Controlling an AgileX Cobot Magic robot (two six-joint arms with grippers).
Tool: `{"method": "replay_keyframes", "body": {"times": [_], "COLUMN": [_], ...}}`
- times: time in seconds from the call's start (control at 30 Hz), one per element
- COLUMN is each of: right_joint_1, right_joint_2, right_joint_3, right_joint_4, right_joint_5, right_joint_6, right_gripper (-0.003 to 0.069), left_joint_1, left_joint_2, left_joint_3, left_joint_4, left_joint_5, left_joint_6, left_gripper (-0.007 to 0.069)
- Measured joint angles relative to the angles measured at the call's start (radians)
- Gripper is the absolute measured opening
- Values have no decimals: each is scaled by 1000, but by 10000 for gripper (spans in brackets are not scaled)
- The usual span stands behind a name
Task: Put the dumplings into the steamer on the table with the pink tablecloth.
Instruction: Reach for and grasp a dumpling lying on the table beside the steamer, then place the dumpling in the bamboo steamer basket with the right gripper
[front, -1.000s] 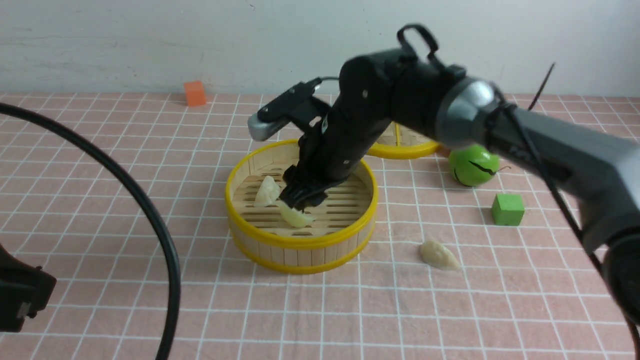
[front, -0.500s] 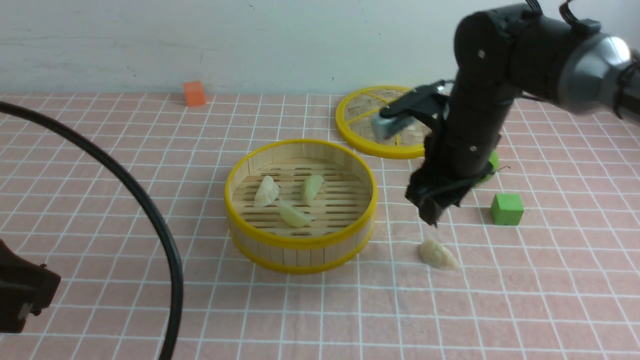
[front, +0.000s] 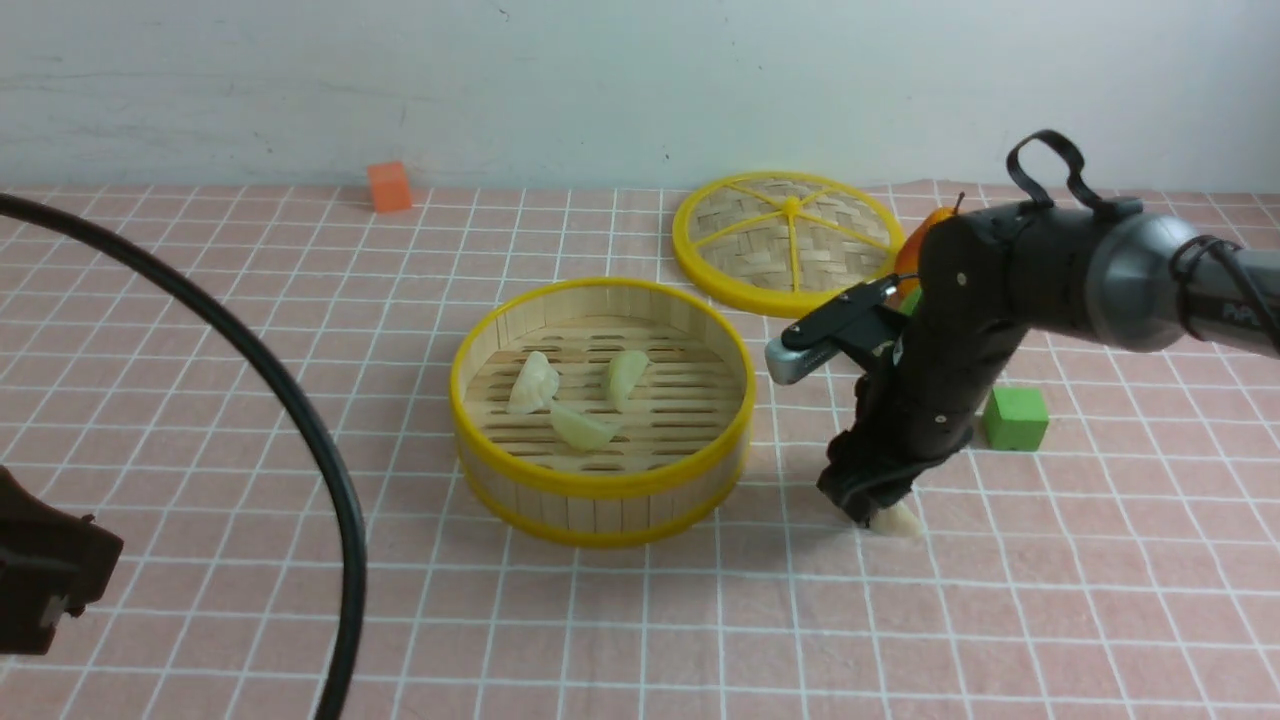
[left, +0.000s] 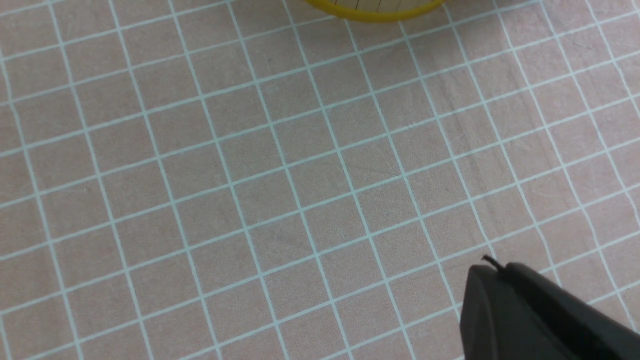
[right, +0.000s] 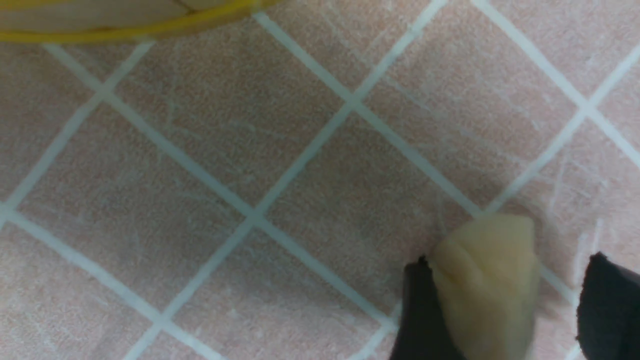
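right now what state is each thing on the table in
steamer: uncovered, three dumplings inside
lid: off, flat on the cloth
fourth dumpling: on the cloth, between open jaws
right pincer: open around that dumpling
left pincer: shut, empty

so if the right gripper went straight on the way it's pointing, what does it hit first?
The loose dumpling: it sits between the open jaws of the right gripper, which points down. Right under it is the pink tablecloth. The remaining gap is hard to judge.
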Motion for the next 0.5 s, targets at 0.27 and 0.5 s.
{"method": "replay_keyframes", "body": {"times": [0.27, 0.5], "right_joint_1": [17, 123], "right_joint_2": [6, -44], "right_joint_3": [-37, -255], "right_joint_4": [0, 10], "right_joint_5": [129, 239], "right_joint_6": [0, 0], "right_gripper": [236, 236], "left_joint_1": [0, 0], "left_joint_2": [0, 0], "left_joint_3": [0, 0], "left_joint_4": [7, 7], "left_joint_5": [3, 4], "left_joint_6": [0, 6], "left_gripper": [4, 9]}}
